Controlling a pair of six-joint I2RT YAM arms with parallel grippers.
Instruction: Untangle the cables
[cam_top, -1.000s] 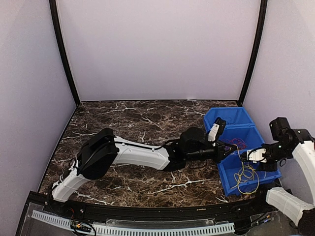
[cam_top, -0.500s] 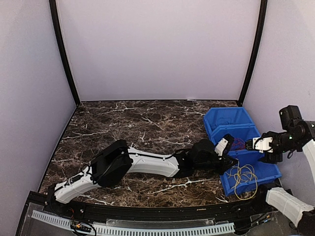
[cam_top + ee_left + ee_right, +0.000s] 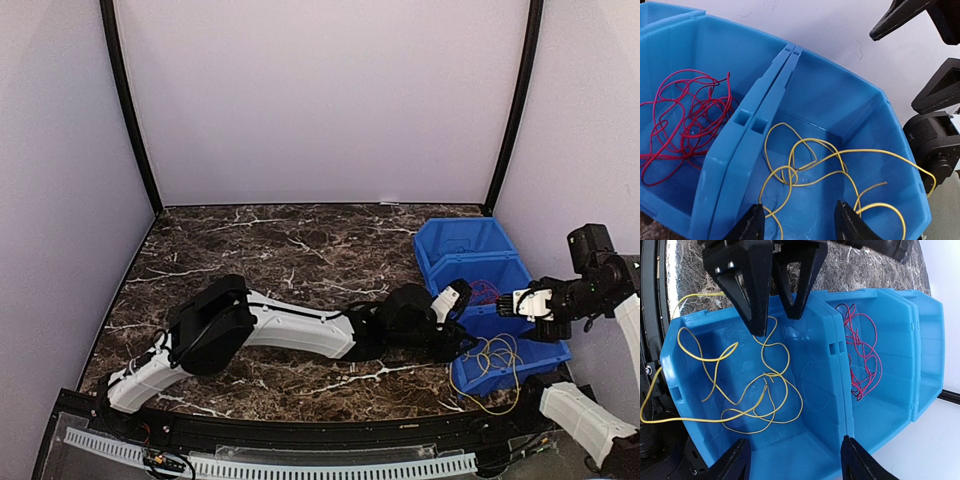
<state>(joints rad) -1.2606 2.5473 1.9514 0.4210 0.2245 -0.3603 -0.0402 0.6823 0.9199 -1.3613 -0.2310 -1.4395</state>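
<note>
Yellow cable (image 3: 790, 181): one loose sprawl of loops, lying just ahead of and below the left claw (image 3: 800, 227), on the floor of the bin (image 3: 850, 110). Loops cross in one spot straight out from the gap between the claw's tips. Strands pass close by both tips, none inside them. One long strand runs off to the claw's right and over the bin rim. Another end hangs over the rim on the claw's own side, seen from the top (image 3: 495, 350).

Red cable (image 3: 690, 117): a separate tangle to the left claw's left, beyond the divider wall, in the second bin (image 3: 700, 55). It does not touch the yellow.

Left claw: fingers apart, nothing between them, low at the bin's edge.

Right claw (image 3: 795, 465): fingers also apart and empty. It hangs above the same bin from the opposite side, facing the left claw. From it, the yellow cable (image 3: 767, 376) lies straight ahead and below, and the red (image 3: 862, 357) is off to its right.

Axis: the yellow sprawl looks longer across the left claw's opening than along its reach, so a strand at the crossing would sit roughly square to the jaws.

Nearer arm: the left, by my reading, since its tips are almost down among the loops while the right stands higher.

Both bins sit at the right edge of the table (image 3: 280, 250). Yellow and red look already parted. What remains, I judge, is the yellow's own crossing.
</note>
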